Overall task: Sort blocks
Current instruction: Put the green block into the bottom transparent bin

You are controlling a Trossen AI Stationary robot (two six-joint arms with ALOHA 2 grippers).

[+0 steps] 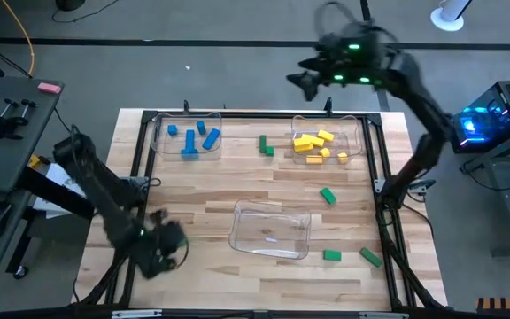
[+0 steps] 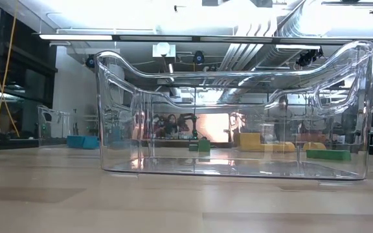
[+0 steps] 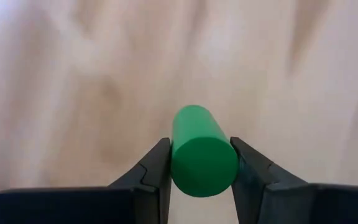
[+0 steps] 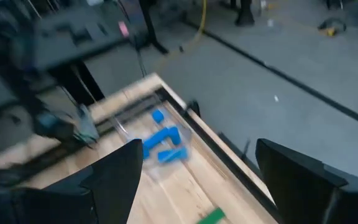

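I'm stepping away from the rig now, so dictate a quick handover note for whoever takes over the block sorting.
Left pincer: shut on a green cylinder, near the table's front left corner.
Right pincer: open, raised beyond the far edge.
Done: blue blocks in the far left tray; yellow blocks in the far right tray.
Left: front tray holds nothing; green blocks lie loose on the table.

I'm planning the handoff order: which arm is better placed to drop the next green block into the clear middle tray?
Left, probably. The left gripper is shut on a green cylinder block low over the table's near-left part, beside the clear plastic middle tray. The right gripper is open, raised beyond the table's far edge.
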